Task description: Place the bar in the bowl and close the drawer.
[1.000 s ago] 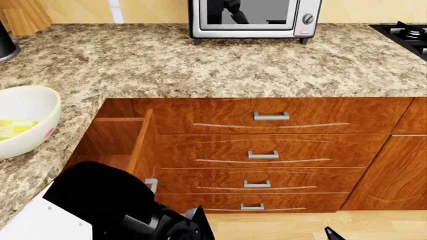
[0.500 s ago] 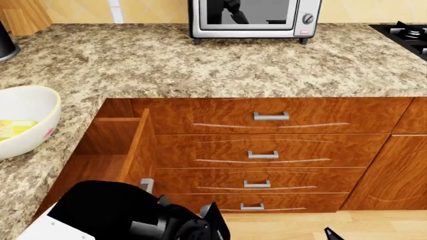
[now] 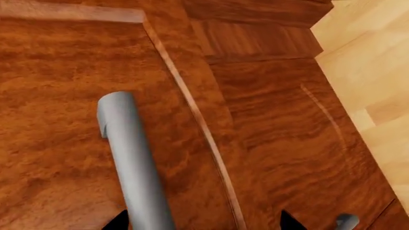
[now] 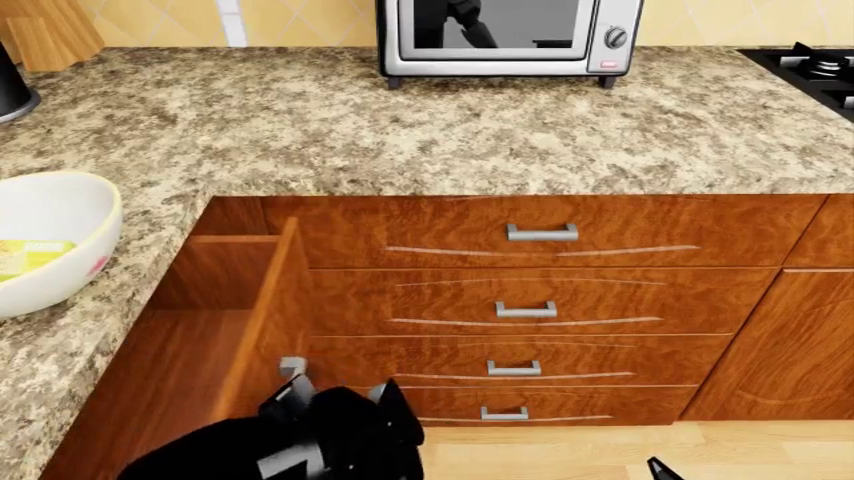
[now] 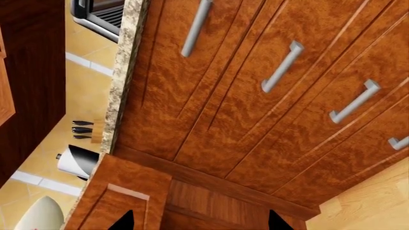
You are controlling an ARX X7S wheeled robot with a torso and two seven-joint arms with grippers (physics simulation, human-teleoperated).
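Note:
The white bowl (image 4: 104,205) stands on the counter at the far left, and the pale yellow bar (image 4: 32,256) lies inside it. Beside it the reddish-brown drawer (image 4: 260,310) stands pulled out, its floor bare. My left gripper (image 4: 336,392) is low in front of the drawer's front panel, open, beside the silver handle (image 4: 291,368). In the left wrist view that handle (image 3: 131,158) runs close past one fingertip of the left gripper (image 3: 203,223); nothing is gripped. My right gripper (image 5: 199,221) is open and empty, low near the floor, facing the drawer (image 5: 121,191).
Four stacked drawer fronts (image 4: 534,310) with short handles fill the cabinet ahead, with a cabinet door (image 4: 787,340) to their right. A toaster oven (image 4: 507,35) and a stove (image 4: 817,70) sit at the back of the granite counter (image 4: 400,130). Light wooden floor (image 4: 601,450) lies below.
My left arm has dropped from over the open drawer and swung right, down to the drawer's front by the handle. The drawer has moved in a little; the bowl and bar have not moved.

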